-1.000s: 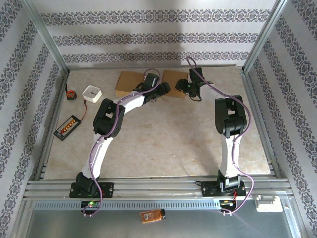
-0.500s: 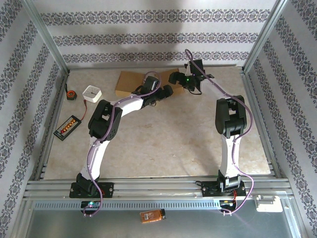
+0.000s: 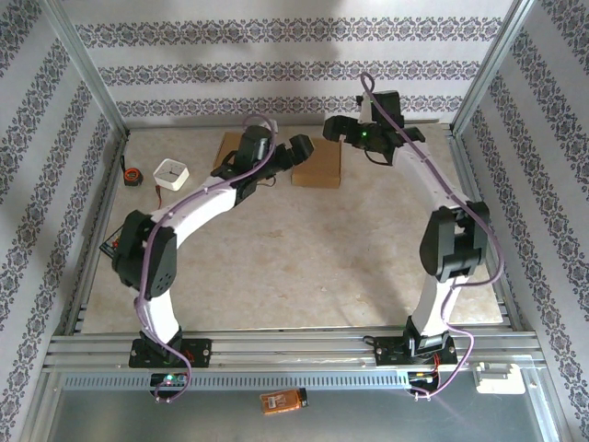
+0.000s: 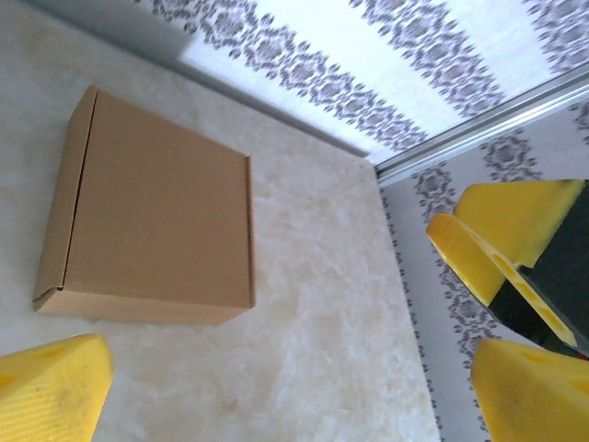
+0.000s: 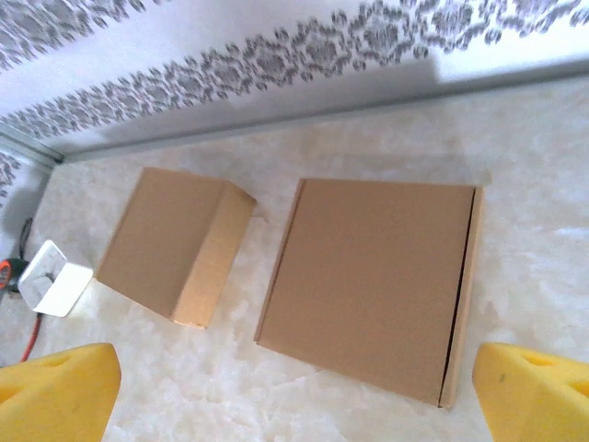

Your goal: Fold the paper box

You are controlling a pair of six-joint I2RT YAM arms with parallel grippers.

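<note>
Since the frame one second earlier, both arms have been drawn up and away from the cardboard: the left elbow has been swung outward and nearer, the right elbow has been carried outward to the right, and the paper box (image 3: pixel 316 164), formerly half covered by the wrists, is now exposed. Nearest the camera, a small orange object (image 3: pixel 282 401) is seen on the metal sill in front of the arm bases; any printing on it is too small to be read. Farther in, at the left edge of the table (image 3: pixel 322 258), a black tray (image 3: pixel 124 235) with orange contents is seen, then a tape measure (image 3: pixel 133 175) and a white cube (image 3: pixel 171 173) on a red lead, none with legible marking. The left gripper (image 4: pixel 290 396) is held with its yellow fingers (image 4: pixel 46 387) spread wide and nothing between them, just left of the paper box and clear of it. The right gripper (image 5: pixel 294 396) is likewise spread wide and empty, above the far right corner of the box. The paper box lies flat and closed on the far part of the table, near the patterned back wall (image 3: pixel 294 69), between the two grippers and touched by neither. A second cardboard box (image 5: pixel 175 244) is seen just to its left, apart from it, plain brown and unprinted on the faces shown.
</note>
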